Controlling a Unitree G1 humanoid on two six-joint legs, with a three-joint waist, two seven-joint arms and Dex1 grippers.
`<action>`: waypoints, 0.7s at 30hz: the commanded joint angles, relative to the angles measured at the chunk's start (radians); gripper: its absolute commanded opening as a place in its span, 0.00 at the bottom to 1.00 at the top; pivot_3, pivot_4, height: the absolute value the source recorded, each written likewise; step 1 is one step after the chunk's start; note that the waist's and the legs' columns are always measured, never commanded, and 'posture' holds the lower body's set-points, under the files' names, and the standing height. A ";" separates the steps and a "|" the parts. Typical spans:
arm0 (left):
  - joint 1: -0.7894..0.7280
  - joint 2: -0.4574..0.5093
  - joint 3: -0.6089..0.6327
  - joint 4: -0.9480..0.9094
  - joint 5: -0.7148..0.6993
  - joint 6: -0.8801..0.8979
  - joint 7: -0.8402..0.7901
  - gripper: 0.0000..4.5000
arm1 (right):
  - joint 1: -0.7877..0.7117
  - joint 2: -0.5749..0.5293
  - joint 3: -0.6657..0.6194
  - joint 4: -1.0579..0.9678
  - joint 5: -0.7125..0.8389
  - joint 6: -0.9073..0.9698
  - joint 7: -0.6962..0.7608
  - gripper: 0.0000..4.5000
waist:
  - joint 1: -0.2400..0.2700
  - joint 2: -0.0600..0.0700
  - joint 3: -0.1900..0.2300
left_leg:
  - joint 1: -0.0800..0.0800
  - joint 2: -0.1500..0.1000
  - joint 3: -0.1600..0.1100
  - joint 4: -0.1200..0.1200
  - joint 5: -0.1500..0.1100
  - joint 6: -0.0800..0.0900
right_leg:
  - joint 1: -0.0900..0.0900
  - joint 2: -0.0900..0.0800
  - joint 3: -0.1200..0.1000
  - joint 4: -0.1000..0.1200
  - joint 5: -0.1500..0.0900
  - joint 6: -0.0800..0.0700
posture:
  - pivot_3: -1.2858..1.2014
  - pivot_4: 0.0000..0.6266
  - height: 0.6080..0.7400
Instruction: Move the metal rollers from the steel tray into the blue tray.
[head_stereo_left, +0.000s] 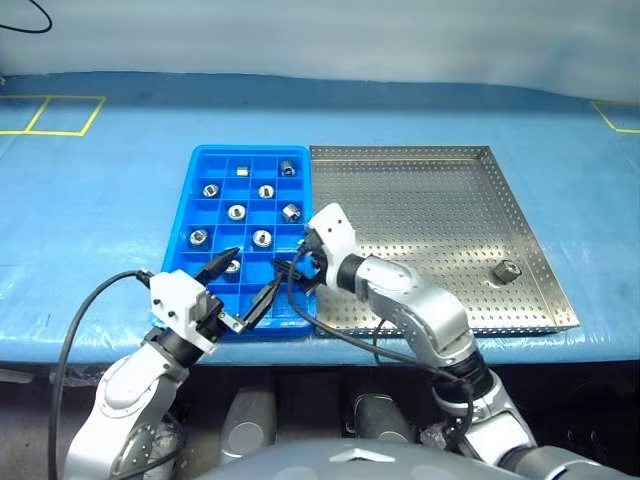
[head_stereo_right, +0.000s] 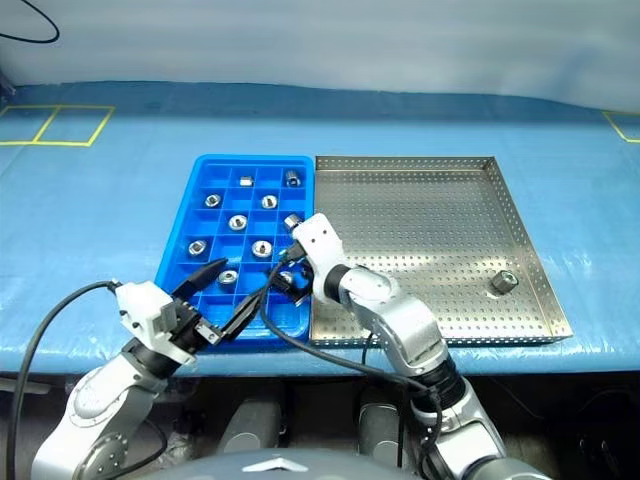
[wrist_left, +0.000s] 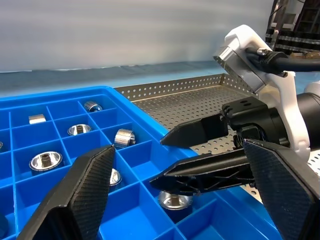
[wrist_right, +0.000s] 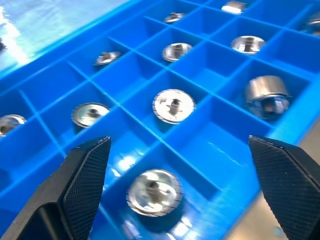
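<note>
One roller (head_stereo_left: 505, 271) sits alone in the steel tray (head_stereo_left: 430, 160); both pincers, left (head_stereo_left: 243, 285) and right (head_stereo_left: 289, 271), gape wide and empty over the blue tray's (head_stereo_left: 200, 165) near corner.

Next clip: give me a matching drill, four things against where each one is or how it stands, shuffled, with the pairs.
Things:
1. steel tray
2. blue tray
3. right claw
4. left claw

States:
A. open, over the blue tray's near right corner, a roller in the compartment just under it
B. holds a single roller near its right rim
C. open, at the blue tray's near edge
D. rollers lie one to a compartment

Pairs: 1-B, 2-D, 3-A, 4-C
</note>
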 joint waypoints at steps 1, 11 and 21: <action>-0.027 0.005 -0.006 -0.040 0.004 0.018 0.006 1.00 | -0.005 0.018 -0.110 -0.100 -0.009 0.007 -0.067 0.99 | -0.004 0.000 0.000 | 0.000 0.000 0.000 0.000 0.000 0.000 | -0.001 0.000 0.000 0.000 0.000 0.000 | 0.58 0.24 1.00; -0.144 -0.036 -0.057 0.041 0.016 0.072 0.036 1.00 | 0.033 0.236 -0.486 -0.007 -0.286 -0.150 -0.664 0.99 | -0.024 0.001 0.000 | 0.000 0.000 0.002 0.000 0.000 0.000 | -0.002 0.000 0.002 0.001 0.003 -0.002 | 0.54 0.24 1.00; -0.176 -0.050 -0.059 0.068 0.004 0.084 0.026 1.00 | 0.054 0.345 -0.539 0.082 -0.419 -0.312 -0.934 0.99 | -0.070 0.002 0.000 | 0.000 0.000 0.002 -0.001 0.000 0.000 | -0.002 0.001 0.002 0.003 0.005 0.000 | 0.53 0.24 1.00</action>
